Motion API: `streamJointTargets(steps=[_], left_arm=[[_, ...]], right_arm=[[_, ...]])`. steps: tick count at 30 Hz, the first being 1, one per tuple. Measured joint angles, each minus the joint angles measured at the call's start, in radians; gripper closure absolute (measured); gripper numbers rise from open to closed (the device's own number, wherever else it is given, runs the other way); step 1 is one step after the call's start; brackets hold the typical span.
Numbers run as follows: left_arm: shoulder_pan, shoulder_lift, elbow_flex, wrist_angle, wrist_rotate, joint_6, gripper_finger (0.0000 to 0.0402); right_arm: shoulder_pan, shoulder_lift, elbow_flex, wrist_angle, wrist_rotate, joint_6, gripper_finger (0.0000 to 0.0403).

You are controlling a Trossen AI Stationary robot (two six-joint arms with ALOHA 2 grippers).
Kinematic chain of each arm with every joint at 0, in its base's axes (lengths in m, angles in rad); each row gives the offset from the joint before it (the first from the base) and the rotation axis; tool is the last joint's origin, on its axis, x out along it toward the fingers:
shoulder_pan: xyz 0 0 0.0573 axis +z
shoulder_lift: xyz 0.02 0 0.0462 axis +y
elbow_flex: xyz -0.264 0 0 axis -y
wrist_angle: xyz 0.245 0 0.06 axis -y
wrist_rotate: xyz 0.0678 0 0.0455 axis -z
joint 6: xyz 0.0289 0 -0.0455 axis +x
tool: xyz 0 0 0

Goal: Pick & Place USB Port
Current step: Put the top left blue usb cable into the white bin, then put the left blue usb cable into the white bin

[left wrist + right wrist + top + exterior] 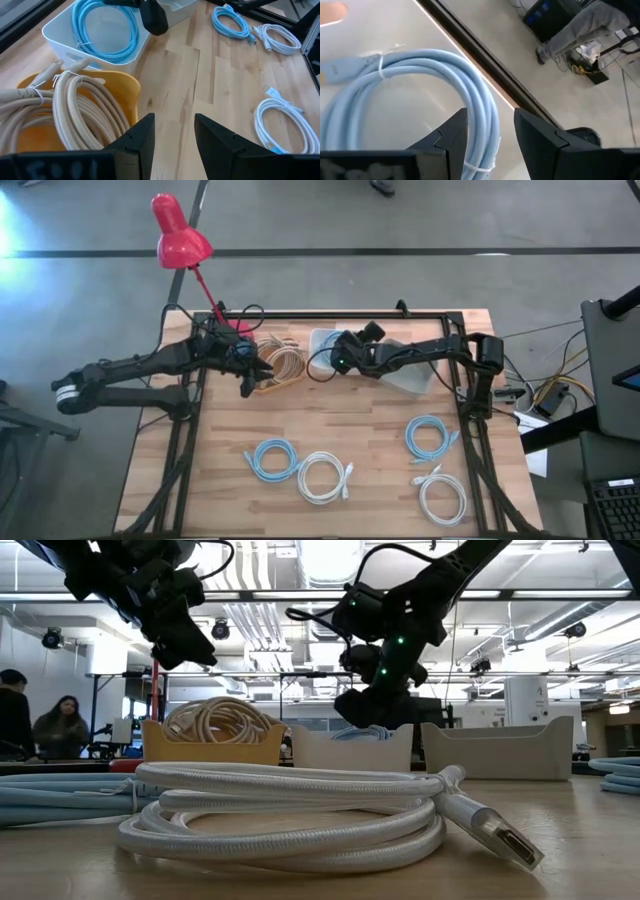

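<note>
A light-blue coiled USB cable lies inside a white bin, also seen in the left wrist view as the blue cable in the white bin. My right gripper is open and hovers just above this coil, over the bin. My left gripper is open above bare wood beside the yellow bin, which holds beige coiled cables. In the high view the left gripper sits at the yellow bin's left corner.
Loose coils lie on the near half of the table: blue, white, blue, white. A second white bin stands right of the first. A red lamp stands at the far left corner. People stand beyond the table.
</note>
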Motion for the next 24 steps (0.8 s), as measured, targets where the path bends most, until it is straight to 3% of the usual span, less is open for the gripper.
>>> streamJointTargets(steps=[11, 17, 24], left_arm=[[0.0, 0.0, 0.0, 0.0, -0.001, 0.0, 0.0266], [-0.014, 0.0, 0.0, 0.0, 0.006, -0.015, 0.0266], [-0.142, 0.0, 0.0, 0.031, 0.097, 0.025, 0.0266]], right_arm=[[-0.005, -0.002, 0.045, -0.005, -0.136, -0.057, 0.0234], [0.027, -0.008, 0.088, -0.006, -0.157, -0.121, 0.0234], [0.09, -0.025, 0.152, -0.013, -0.393, -0.177, 0.0234]])
